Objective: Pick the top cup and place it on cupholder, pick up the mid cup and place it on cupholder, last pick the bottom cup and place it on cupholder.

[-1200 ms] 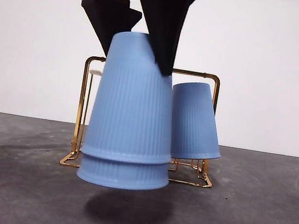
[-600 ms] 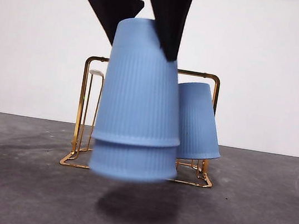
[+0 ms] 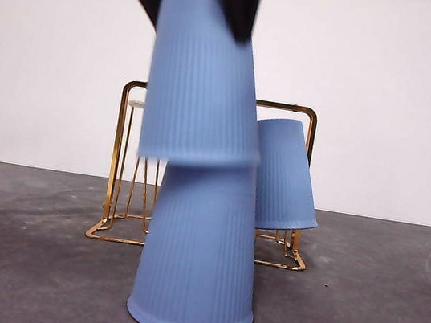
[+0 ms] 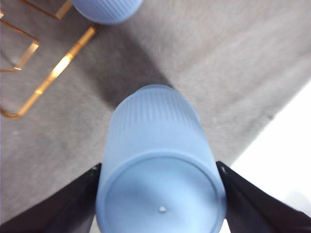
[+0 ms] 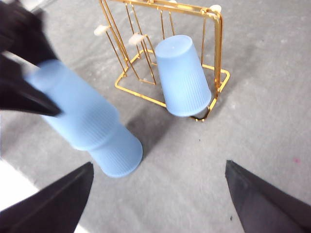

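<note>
Mid cup [image 3: 203,78]: light blue, ribbed, upside down, tilted, lifted in front of the rack and slightly blurred; its rim overlaps the top of the bottom cup, so the two look not quite parted.
Left gripper [image 4: 160,194]: clenched on the mid cup near its closed base, one black jaw on each side, likely so the open rim stays free to drop over a prong.
Bottom cup [image 3: 198,256]: same blue, upside down on the table in front of the rack, directly below the mid cup.
Top cup [image 5: 183,76]: already hung on the rack's right side, leaning; no crack can be made out.
Rack [image 3: 141,89]: gold wire, with white-tipped prongs [image 5: 100,30] free on its left side.
Right gripper [image 5: 158,194]: waiting well off from the rack, jaws spread wide, grasping nothing.
Table [image 3: 371,315]: dark grey.
Stage: apparently the second of three cups.
</note>
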You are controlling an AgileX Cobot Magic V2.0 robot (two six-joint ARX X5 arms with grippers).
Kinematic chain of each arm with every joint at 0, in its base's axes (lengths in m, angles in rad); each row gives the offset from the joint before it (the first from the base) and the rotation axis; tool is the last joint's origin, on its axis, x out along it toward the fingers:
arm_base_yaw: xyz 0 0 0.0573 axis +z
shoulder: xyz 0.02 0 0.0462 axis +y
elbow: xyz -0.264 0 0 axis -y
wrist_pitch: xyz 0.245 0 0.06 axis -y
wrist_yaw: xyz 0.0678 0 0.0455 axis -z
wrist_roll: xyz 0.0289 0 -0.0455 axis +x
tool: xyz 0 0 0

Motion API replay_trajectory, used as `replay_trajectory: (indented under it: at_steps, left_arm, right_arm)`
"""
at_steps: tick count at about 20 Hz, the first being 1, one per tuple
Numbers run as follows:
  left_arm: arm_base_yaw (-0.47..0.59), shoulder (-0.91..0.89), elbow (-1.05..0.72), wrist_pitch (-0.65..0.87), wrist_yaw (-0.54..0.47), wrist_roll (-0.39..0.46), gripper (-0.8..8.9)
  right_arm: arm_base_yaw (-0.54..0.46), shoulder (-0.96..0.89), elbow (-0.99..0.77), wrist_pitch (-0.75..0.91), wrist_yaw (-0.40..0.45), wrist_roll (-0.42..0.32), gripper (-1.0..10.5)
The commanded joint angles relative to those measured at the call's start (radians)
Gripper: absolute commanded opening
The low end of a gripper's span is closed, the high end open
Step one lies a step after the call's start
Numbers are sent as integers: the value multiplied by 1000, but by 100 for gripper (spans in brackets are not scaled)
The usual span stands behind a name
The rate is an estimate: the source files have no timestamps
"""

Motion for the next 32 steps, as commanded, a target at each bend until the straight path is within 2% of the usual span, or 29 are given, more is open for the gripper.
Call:
replay_trajectory:
  at_steps: [1, 4, 7, 9, 12, 16, 23, 29, 30, 32]
  left_arm:
    - [-6, -88, 28, -5, -8, -3, 344]
    - [16, -208, 28, -14, -111, -21, 344]
    - [89, -283, 28, -12, -194, -21, 344]
    - [166, -295, 28, -7, -194, -14, 344]
    - [268, -270, 28, 51, -190, 64, 343]
    - [337, -176, 28, 89, -82, 89, 343]
    - [344, 24, 28, 179, -66, 108, 343]
    - [353, 134, 28, 187, -66, 109, 344]
    - [355, 138, 28, 187, -66, 109, 354]
    - [356, 137, 28, 186, -66, 109, 463]
  right_arm:
    - [7, 2, 8, 29, 4, 12, 432]
    - [7, 2, 8, 52, 4, 14, 432]
    - [8, 3, 8, 52, 4, 17, 432]
    - [8, 3, 8, 53, 4, 18, 432]
    - [7, 3, 8, 53, 4, 20, 432]
    - [8, 3, 8, 52, 4, 21, 432]
    - [8, 3, 8, 52, 4, 21, 432]
    - [8, 3, 8, 51, 4, 22, 432]
    - [8, 3, 8, 51, 4, 22, 432]
    - [8, 3, 8, 51, 3, 23, 432]
